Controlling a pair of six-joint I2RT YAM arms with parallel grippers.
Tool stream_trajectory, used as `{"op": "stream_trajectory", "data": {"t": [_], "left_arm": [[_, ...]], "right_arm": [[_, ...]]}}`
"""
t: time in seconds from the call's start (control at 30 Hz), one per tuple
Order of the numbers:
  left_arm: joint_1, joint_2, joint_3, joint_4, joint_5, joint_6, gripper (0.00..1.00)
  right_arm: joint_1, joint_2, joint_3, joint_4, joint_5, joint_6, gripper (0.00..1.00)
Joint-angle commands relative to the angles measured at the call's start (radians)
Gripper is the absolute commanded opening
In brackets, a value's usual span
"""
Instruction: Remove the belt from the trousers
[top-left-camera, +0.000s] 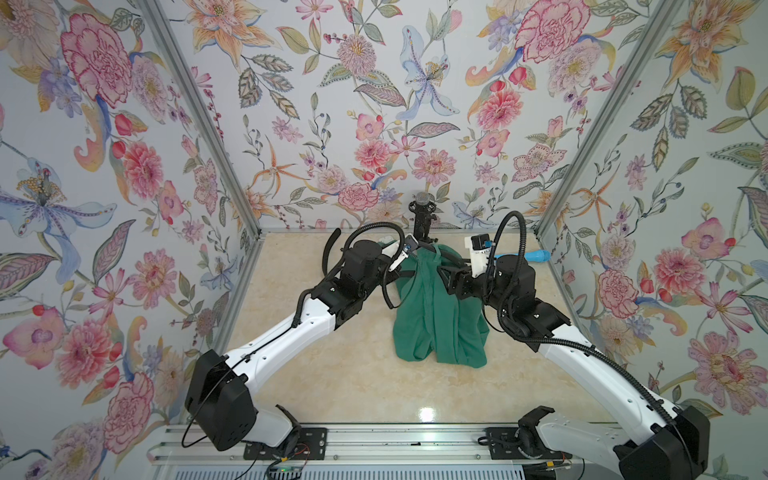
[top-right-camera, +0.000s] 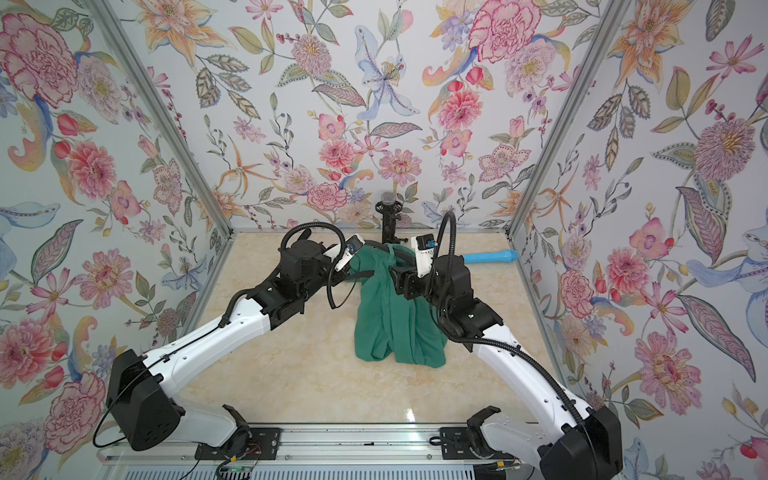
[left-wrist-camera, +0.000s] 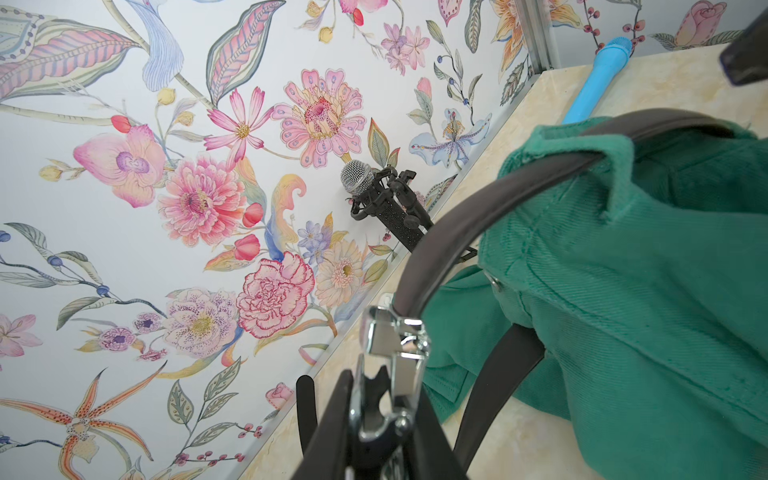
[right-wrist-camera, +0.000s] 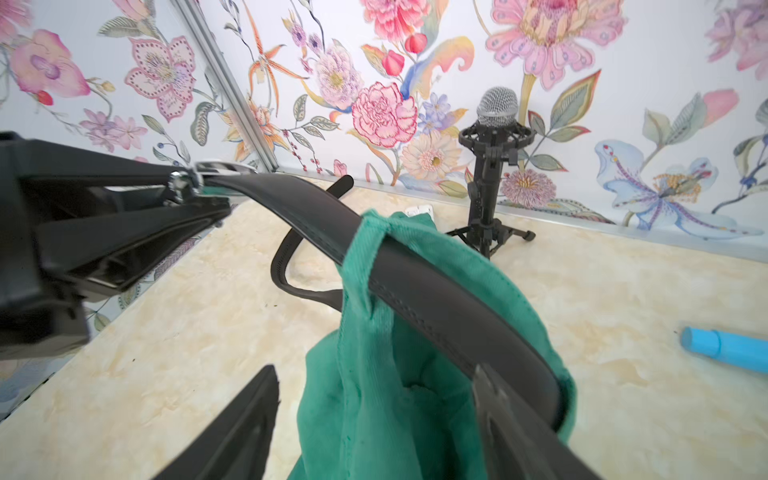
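Pinches the buckle (left-wrist-camera: 395, 336) of the belt (right-wrist-camera: 415, 286) in the left hand (left-wrist-camera: 380, 399), fingers pressed close on the silver metal, up above the desk (top-left-camera: 332, 374). Holds the black strap in an arc from there, threaded through a green loop (right-wrist-camera: 368, 249) at the waist of the trousers (top-left-camera: 436, 316). Carries the trousers on that strap, between the two arms in both top views, waist raised, lower part bunched down on the desk. Has the right hand (right-wrist-camera: 374, 374) spread wide, one finger on each side of the hanging cloth, gripping nothing, with the strap passing just beside one finger; touching or not, cannot tell. Leaves the belt's free end curling near the left hand, toward the back of the desk. Shares the desk with a black mic (right-wrist-camera: 496, 108) on a stand by the back wall and a blue stick (right-wrist-camera: 727, 349) lying on the right side, apart from the cloth.
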Motion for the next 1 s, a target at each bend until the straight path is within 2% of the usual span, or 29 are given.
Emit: {"op": "stream_trajectory", "data": {"t": [0.0,0.2,0.37,0.47,0.53,0.67,0.7,0.83,0.97], "left_arm": [[0.008,-0.026,0.052,0.102,0.027,-0.008,0.00],[0.006,-0.034,0.053,0.105,0.054,-0.021,0.00],[0.006,-0.053,0.054,0.094,0.072,-0.028,0.00],[0.005,-0.085,0.045,0.091,0.081,-0.029,0.00],[0.006,-0.113,0.034,0.094,0.083,-0.028,0.00],[0.019,-0.188,0.002,0.127,0.084,-0.045,0.00],[0.029,-0.206,-0.004,0.136,0.093,-0.059,0.00],[0.074,-0.255,-0.044,0.197,0.138,-0.105,0.00],[0.099,-0.249,-0.122,0.247,0.188,-0.130,0.00]], "right_arm": [[0.005,0.000,0.075,-0.053,0.021,-0.184,0.88],[0.039,0.169,0.199,-0.106,-0.013,-0.298,0.97],[0.058,0.318,0.294,-0.105,0.043,-0.348,0.95],[0.047,0.385,0.331,-0.088,0.181,-0.330,0.84],[0.018,0.397,0.320,-0.060,0.204,-0.290,0.74],[-0.052,0.367,0.227,0.011,0.102,-0.211,0.53],[-0.061,0.357,0.201,0.021,0.089,-0.207,0.50],[-0.090,0.335,0.123,0.032,0.079,-0.186,0.46],[-0.112,0.323,0.094,0.046,0.042,-0.160,0.25]]}}
